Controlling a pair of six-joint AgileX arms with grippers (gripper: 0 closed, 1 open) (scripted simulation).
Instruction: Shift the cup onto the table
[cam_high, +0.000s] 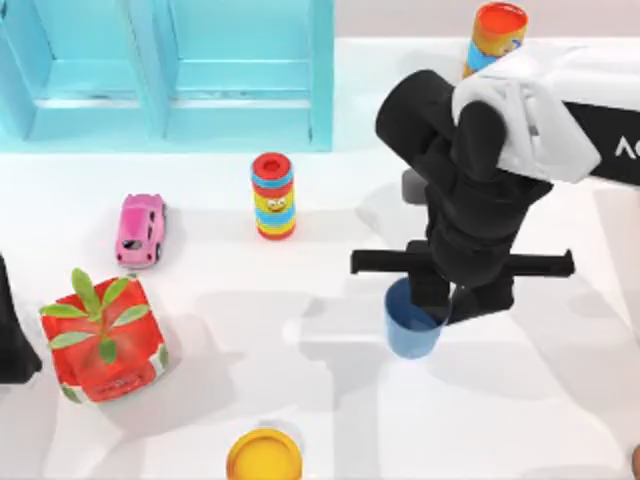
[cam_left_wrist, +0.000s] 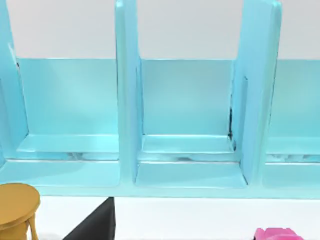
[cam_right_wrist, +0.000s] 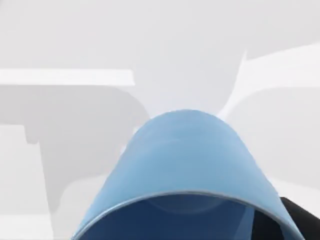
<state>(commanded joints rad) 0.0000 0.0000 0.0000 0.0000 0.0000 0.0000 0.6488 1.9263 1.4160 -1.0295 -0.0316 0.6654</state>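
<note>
Right gripper (cam_high: 440, 300) is over the table (cam_high: 330, 400), right of centre in the top view, with the cup (cam_high: 412, 325) at its tip. Cup appears held at the rim, mouth toward the wrist camera; one dark finger (cam_right_wrist: 300, 220) shows beside the rim (cam_right_wrist: 185, 196). Judged closed on the cup, though the second finger is hidden.

Whether the base touches the table: cannot tell.

Handling, judged: small, thin-walled, empty, so light. Stiff enough for a rim pinch. Smooth tapered wall looks slippery; a grip on the side could slide toward the narrow base. Rim pinch, one finger inside and one outside, seems the safest hold.

Left arm (cam_high: 12, 330) parked at the left table edge, its camera facing the shelf (cam_left_wrist: 185, 150); its fingers' state: cannot tell.
</note>
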